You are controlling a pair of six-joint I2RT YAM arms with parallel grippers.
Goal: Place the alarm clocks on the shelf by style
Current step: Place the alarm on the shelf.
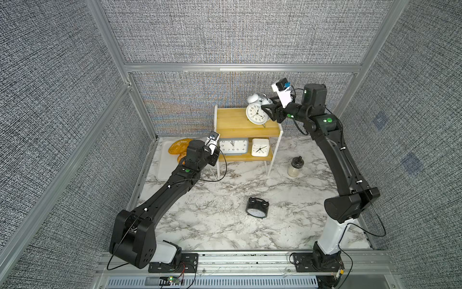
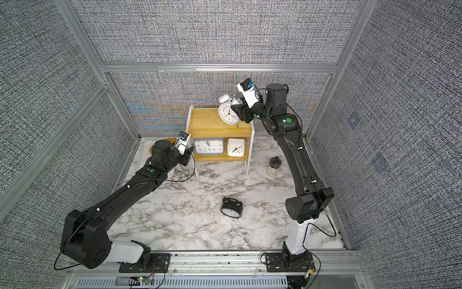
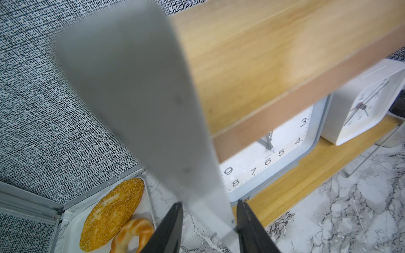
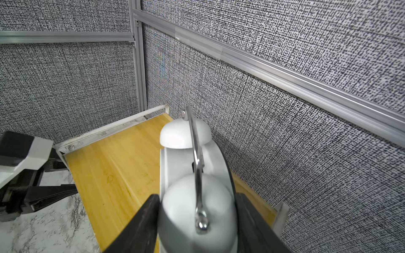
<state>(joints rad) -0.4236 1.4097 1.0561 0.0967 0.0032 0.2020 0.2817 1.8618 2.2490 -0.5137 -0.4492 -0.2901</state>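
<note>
- The marble table (image 1: 212,225) carries everything, and we see it whole in both top views.
- The shelf (image 1: 232,120) stands at the table's back by the wall, with two yellow boards in a white frame.
- A white tray (image 1: 162,172) with bread (image 1: 178,146) lies to the left of the shelf.
- The grey-blue clock (image 1: 233,147) stands on the lower board, at its left.
- The white twin-bell clock (image 1: 256,113) stands at the upper board's right end, slightly tilted.
- The black twin-bell clock (image 1: 257,207) sits on the table towards the front, well apart from the shelf.
- Our left hand (image 3: 210,219) is clenched on the shelf's white frame at its left side.
- Our right hand (image 4: 196,197) closely flanks the white twin-bell clock; we cannot tell whether it grips or stands free.
- The small white square clock (image 1: 260,147) stands just beside the grey-blue clock, on its right.
- A jar (image 1: 295,167) with a dark lid stands near the shelf's right legs.
</note>
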